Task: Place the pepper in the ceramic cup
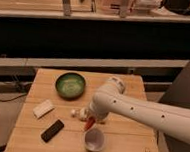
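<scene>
The white ceramic cup (94, 139) stands on the wooden table (128, 138) near its front edge. My gripper (91, 118) hangs just above the cup's far left rim, at the end of the white arm coming in from the right. The orange-red pepper (89, 123) points down out of the gripper, its tip right over the cup's rim. The gripper is shut on the pepper. The arm hides most of the gripper's body.
A wide dark-green bowl (70, 84) sits at the back of the table. A white block (43, 108) and a black flat object (52, 130) lie at the left. A small white patterned object (77, 112) lies just left of the gripper.
</scene>
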